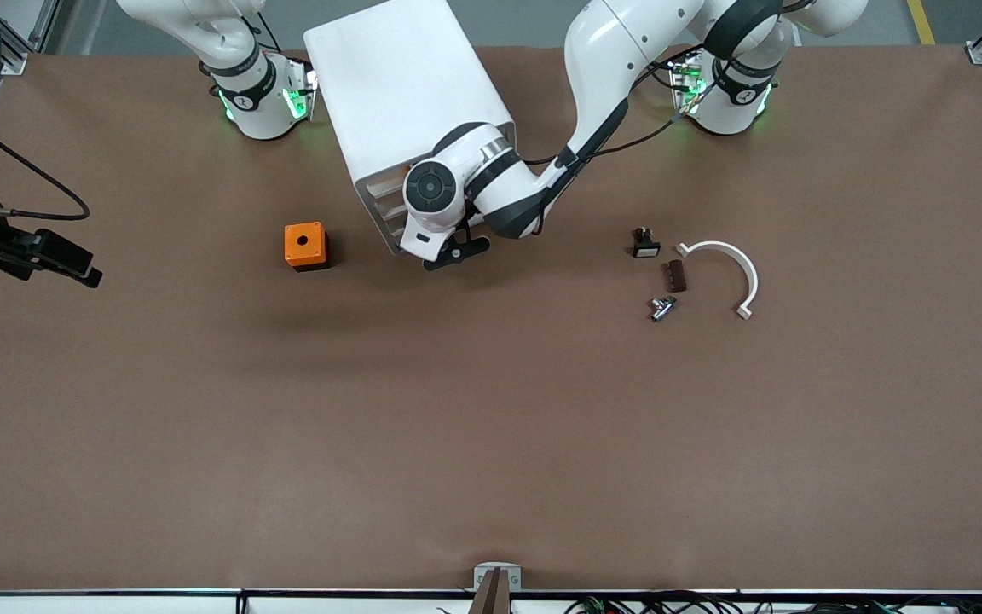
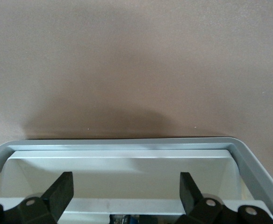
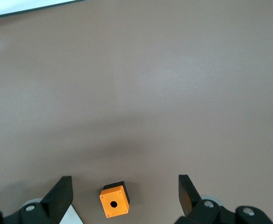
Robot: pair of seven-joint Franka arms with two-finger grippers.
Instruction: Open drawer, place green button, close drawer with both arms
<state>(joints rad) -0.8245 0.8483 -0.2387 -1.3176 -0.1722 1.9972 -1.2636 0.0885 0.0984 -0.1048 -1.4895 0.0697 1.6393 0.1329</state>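
The white cabinet (image 1: 406, 94) stands between the arm bases. My left gripper (image 1: 455, 252) is at its front and hides the drawers there. In the left wrist view the drawer (image 2: 127, 143) is closed, its white front inside the cabinet's grey frame. My left gripper (image 2: 126, 186) hangs open and empty over it. A small dark and blue part (image 2: 129, 218) shows at that view's edge, low between the fingers; I cannot tell whether it is the button. No green cap shows anywhere. My right gripper (image 1: 82, 269) is raised at the right arm's end of the table, open and empty (image 3: 124, 181).
An orange box (image 1: 306, 246) with a round hole sits beside the cabinet toward the right arm's end; it also shows in the right wrist view (image 3: 114, 203). Toward the left arm's end lie a black white-faced button (image 1: 644, 245), a brown block (image 1: 676, 275), a metal part (image 1: 661, 308) and a white arc (image 1: 725, 269).
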